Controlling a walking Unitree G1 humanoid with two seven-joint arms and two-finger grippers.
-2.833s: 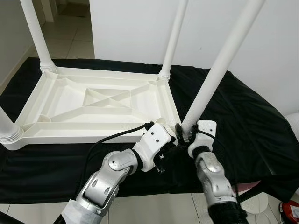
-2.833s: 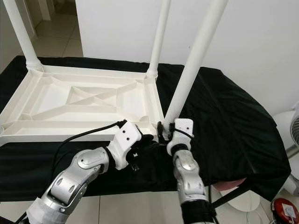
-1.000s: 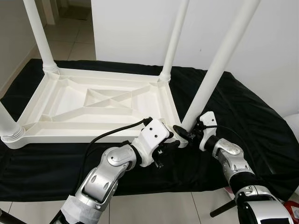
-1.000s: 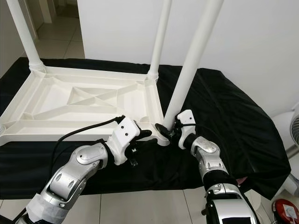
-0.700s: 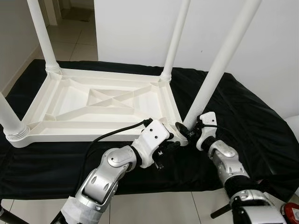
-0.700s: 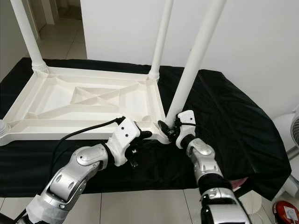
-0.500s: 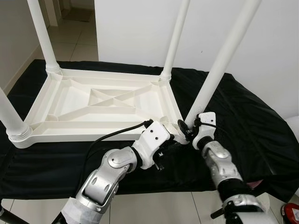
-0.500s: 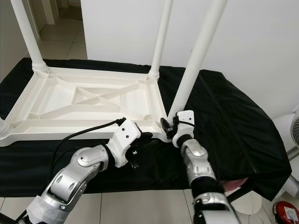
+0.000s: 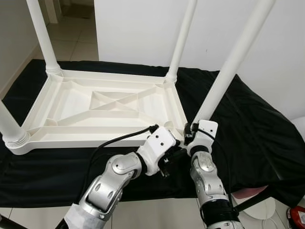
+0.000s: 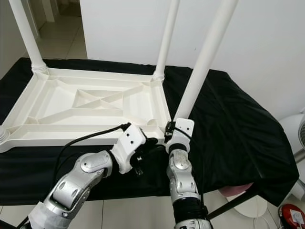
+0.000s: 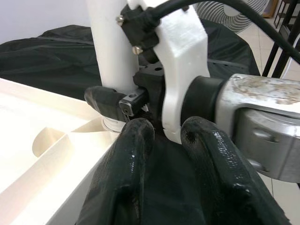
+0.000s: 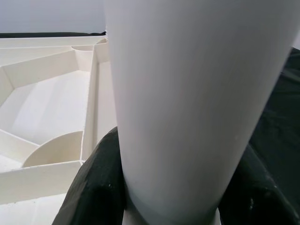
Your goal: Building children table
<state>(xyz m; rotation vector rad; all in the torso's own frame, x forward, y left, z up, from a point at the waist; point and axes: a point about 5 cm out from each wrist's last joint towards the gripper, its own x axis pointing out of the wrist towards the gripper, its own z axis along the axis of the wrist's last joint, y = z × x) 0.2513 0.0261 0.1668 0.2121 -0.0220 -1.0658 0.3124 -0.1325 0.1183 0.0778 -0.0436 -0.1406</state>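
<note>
A white plastic children's table [image 9: 95, 136] lies upside down on a black cloth. Its near right leg [image 9: 228, 67] stands at that corner, leaning to the right. My right gripper [image 9: 190, 135] is shut on the base of this leg. In the right wrist view the leg [image 12: 187, 93] sits between the two black fingers [image 12: 93, 187]. My left gripper [image 9: 175, 151] hovers just left of the right one, at the table's near right corner. Its fingers [image 11: 136, 145] are apart with nothing between them and point at the right wrist [image 11: 183, 70].
Three other legs stand upright: far left [image 9: 44, 38], far right [image 9: 181, 43], near left [image 9: 9, 126]. The black cloth [image 9: 248, 124] drapes over the support's edges. A white wall lies behind, and a fan [image 10: 298, 129] and a red object [image 10: 291, 215] are at the right.
My right forearm has swung from out on the right to straight below the leg's base, with the gripper kept on the leg. The left gripper has stayed by the corner.
</note>
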